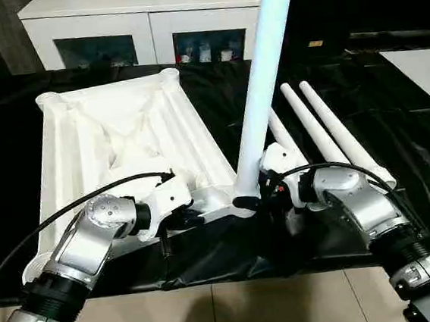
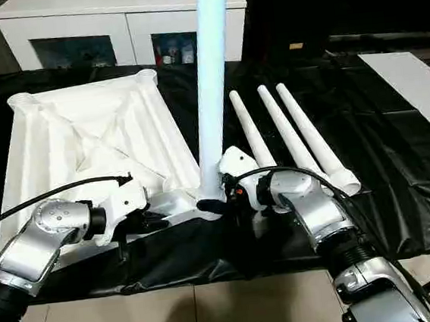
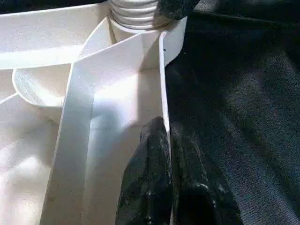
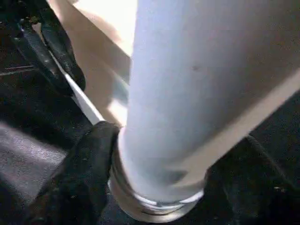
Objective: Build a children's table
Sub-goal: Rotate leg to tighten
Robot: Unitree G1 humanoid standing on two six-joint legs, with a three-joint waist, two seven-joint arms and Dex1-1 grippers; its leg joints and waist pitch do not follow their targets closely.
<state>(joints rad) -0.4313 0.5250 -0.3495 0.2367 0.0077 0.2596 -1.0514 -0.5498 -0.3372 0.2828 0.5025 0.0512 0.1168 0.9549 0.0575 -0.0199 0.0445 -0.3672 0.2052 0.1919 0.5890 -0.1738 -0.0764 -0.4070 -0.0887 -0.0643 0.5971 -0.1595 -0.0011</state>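
At lower left the left gripper (image 1: pixel 177 222) is pinching the near rim of the upturned tabletop (image 1: pixel 83 135), while at centre the right gripper (image 1: pixel 258 196) is clasping the upright leg (image 1: pixel 264 72), three spare legs (image 1: pixel 322 124) lying right.

surface: black-draped table (image 1: pixel 395 136) | on it: white tabletop (image 1: pixel 113 133) ribbed side up, left | three white legs (image 1: pixel 326 131) lying side by side, right

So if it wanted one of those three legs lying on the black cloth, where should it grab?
Probably mid-shaft on the outermost leg, coming from above with fingers across its width. It lies flat, its round tube is narrow enough to span, and its outer side is free; the other two legs lie close beside it.
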